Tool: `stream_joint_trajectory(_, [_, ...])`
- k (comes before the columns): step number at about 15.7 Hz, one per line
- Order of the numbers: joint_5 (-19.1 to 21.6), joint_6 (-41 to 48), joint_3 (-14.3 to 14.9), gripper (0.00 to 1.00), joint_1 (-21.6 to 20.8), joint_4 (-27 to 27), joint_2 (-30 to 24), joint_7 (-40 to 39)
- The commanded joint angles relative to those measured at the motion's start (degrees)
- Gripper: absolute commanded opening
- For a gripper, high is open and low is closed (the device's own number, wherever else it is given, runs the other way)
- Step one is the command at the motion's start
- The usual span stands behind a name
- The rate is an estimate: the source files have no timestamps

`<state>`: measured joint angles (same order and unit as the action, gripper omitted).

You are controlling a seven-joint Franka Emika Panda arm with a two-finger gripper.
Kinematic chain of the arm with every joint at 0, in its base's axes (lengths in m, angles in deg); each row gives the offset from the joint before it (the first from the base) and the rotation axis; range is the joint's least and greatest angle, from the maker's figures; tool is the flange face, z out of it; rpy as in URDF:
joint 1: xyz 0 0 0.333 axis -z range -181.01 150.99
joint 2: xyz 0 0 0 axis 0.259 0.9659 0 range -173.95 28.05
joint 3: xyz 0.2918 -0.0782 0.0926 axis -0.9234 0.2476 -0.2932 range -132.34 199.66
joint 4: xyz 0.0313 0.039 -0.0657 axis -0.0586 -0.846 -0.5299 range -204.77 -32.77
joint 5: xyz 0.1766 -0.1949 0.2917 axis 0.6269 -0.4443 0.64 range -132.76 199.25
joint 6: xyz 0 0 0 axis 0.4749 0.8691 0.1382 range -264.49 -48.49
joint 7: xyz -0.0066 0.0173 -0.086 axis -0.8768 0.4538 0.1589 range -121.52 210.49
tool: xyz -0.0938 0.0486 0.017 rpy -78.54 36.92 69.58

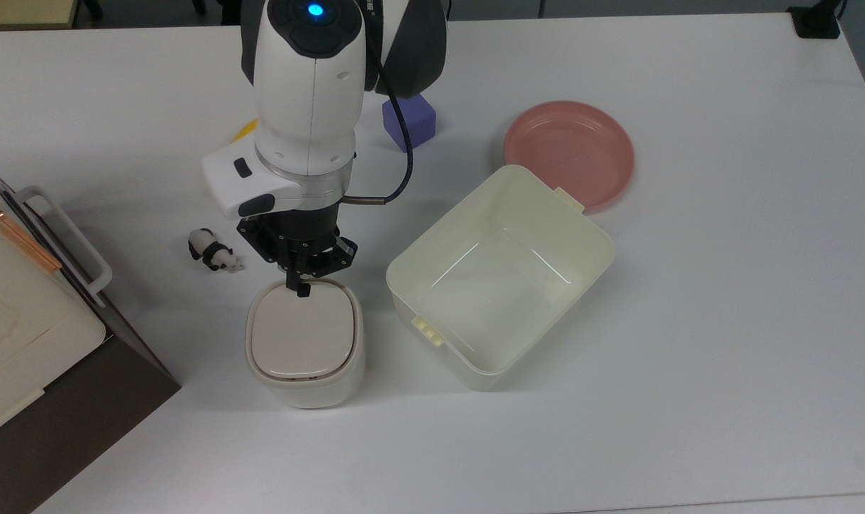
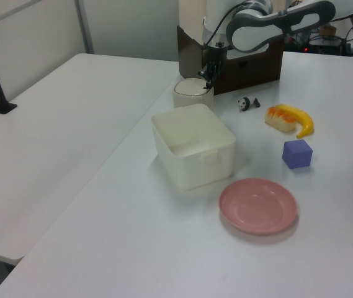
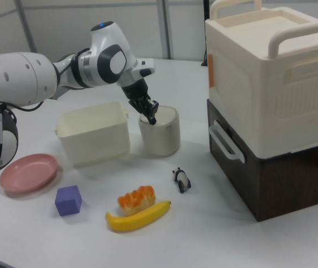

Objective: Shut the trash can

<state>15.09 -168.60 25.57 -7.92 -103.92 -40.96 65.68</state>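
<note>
1. Nearest in the right view lie a banana [image 3: 139, 218], an orange-topped sushi toy [image 3: 136, 199] and a purple cube [image 3: 69, 200] on the white table [image 1: 725, 321].
2. Behind them a small panda figure [image 1: 214, 251] stands near the trash can [image 1: 304, 348], which sits just beside the large cream tub [image 1: 500, 275]; its beige lid lies flat.
3. Over the can's edge the gripper [image 1: 302, 290] points down with fingers pressed together, the tip touching the lid.
4. Farther in the top view a pink plate [image 1: 568, 153] rests just beside the tub's far corner.
</note>
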Motion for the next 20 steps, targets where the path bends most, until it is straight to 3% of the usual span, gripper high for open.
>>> stream_joint_trajectory(1, [-0.22, 0.64, 0.17, 0.0, 0.21, -2.72, 0.0, -1.24])
stream_joint_trajectory(6, [-0.3, 0.64, 0.17, 0.0, 0.3, -3.34, 0.35, -1.24])
stream_joint_trajectory(20, [1.63, 0.2, -0.26, 0.0, 0.21, 2.9, -3.52, -0.54])
